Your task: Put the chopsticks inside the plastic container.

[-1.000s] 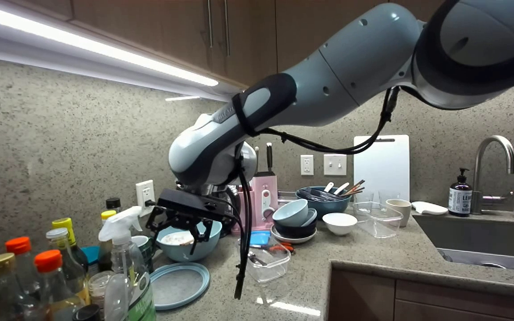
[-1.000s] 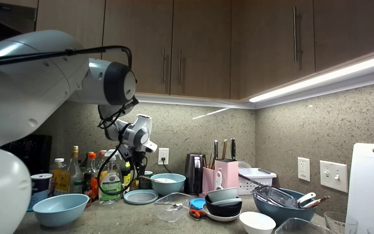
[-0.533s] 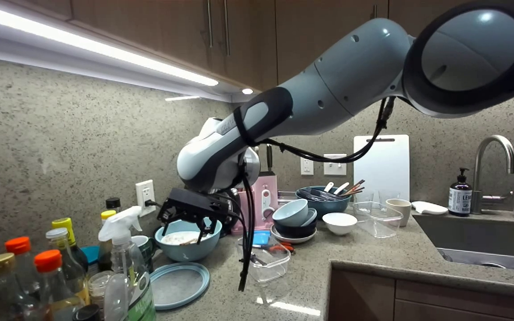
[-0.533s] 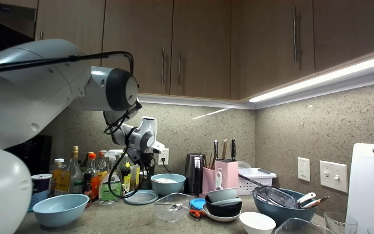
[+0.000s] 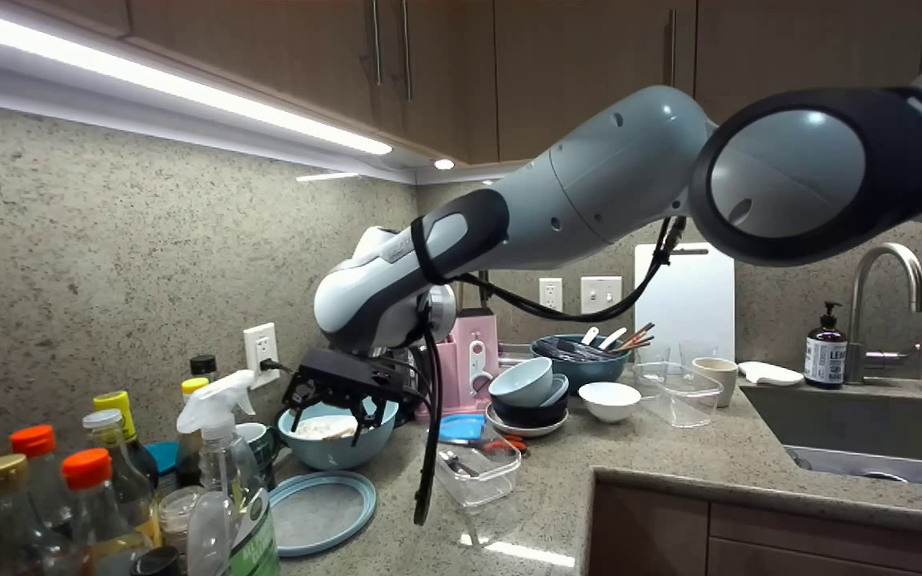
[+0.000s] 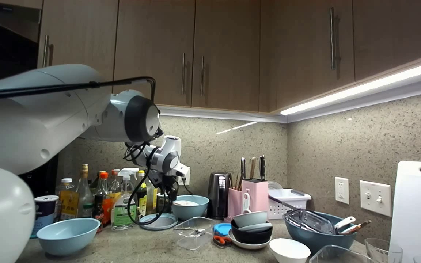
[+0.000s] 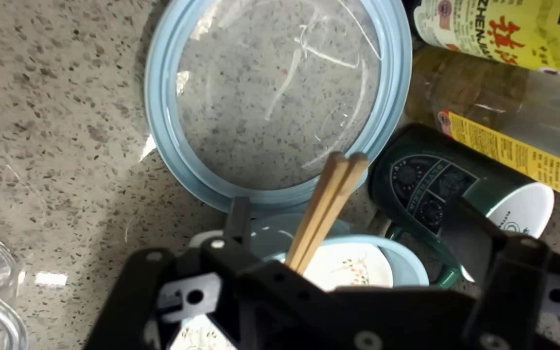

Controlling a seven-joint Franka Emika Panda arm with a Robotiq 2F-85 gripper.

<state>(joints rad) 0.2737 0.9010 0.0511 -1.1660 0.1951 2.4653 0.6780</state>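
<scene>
Chopsticks (image 7: 314, 214): two, wooden, side by side, at the blue bowl (image 5: 341, 458), outside the container (image 5: 495, 486). In the wrist view their upper ends overlap the rim of the lid (image 7: 280, 121); the lower parts are hidden behind the gripper (image 7: 350, 214). Can't tell where exactly they touch the bowl.

Gripper is wide, fingers (image 7: 239, 221) well apart. In the wrist view the chopsticks show between them, a gap visible on each side. In both exterior views it points down at the bowl.

Bowl holds a white patterned dish (image 7: 345, 267). Lid lies flat on the counter (image 7: 56, 146), near side of the bowl. Green mug (image 7: 416, 189) stands upright just left of the bowl in an exterior view.

Container: clear, on the counter, right of the lid in both exterior views. Some cutlery (image 5: 458, 464) inside, too small to tell which kind. Orange scissors (image 6: 221, 240) just to its right, bowl stack (image 6: 252, 235) right of those.

Far side: kettle (image 6: 217, 199), pink knife block (image 6: 255, 193), white basket (image 6: 287, 206).

Right: large blue bowl (image 6: 320, 239) piled with utensils, white bowl (image 5: 609, 404), second clear container (image 5: 689, 412); sink (image 5: 877, 424) far right in an exterior view.

Left, both exterior views: spray bottle (image 6: 124, 210) and sauce bottles (image 6: 102, 202).
</scene>
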